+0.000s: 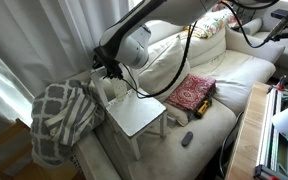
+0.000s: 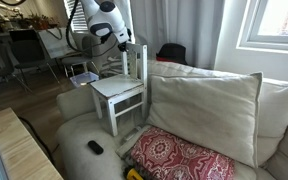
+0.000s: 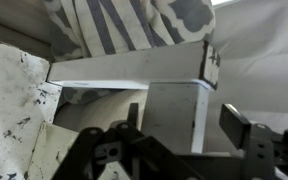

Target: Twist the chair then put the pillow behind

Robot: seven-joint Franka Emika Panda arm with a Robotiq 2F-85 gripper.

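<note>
The gripper (image 3: 184,128) is at the back of the chair (image 2: 119,90). Its jaws are spread to either side of the white top rail. The chair stands on the sofa (image 1: 222,108), with the pillow (image 2: 206,112) leaning just beside the chair. The lattice throw (image 1: 59,115) is bunched against the chair's back.

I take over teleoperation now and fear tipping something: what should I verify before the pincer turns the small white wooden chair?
1. Pincer straddles the top rail of the small white wooden chair: ok, wrist view shows it between the jaws.
2. Grip closed: not ok, jaws apart.
3. Chair upright on the cream sofa: ok.
4. Grey-and-white lattice throw clear of chair back: not ok, it crowds it.
5. Large cream square pillow reachable: looks ok, leaning beside the chair.
6. Chair legs' footing: on the soft sofa cushion.
</note>
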